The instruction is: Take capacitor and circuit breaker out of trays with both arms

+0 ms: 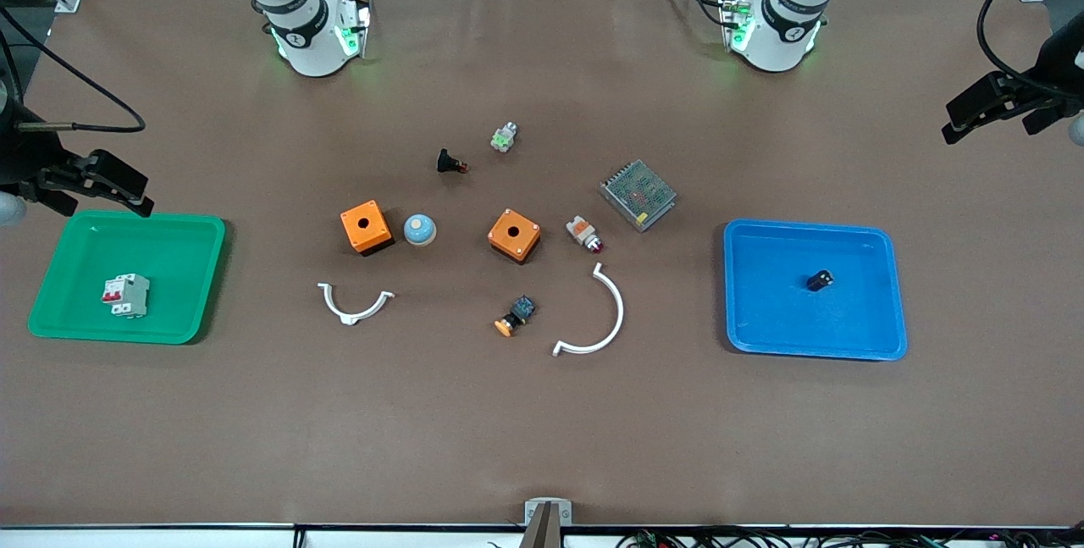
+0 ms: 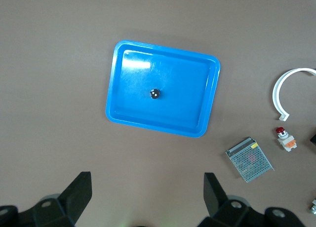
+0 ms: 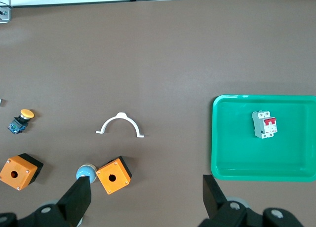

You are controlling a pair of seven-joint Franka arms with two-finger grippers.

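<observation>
The breaker (image 1: 126,295) is seen lying in the green tray (image 1: 178,230) at the right arm's end of the table, red levers up. The capacitor (image 1: 820,280) is found near the middle of the blue tray (image 1: 881,251) at the left arm's end; it seems to stand on end in the left wrist view, though the front view leaves this unsure. The right gripper (image 1: 89,182) is held over the table just beside the green tray, jaws spread and empty. The left gripper (image 1: 1008,107) is held over bare table beside the blue tray, jaws likewise spread. Two orange boxes (image 1: 366,227) and two white curved clips (image 1: 593,317) are scattered between the trays.
</observation>
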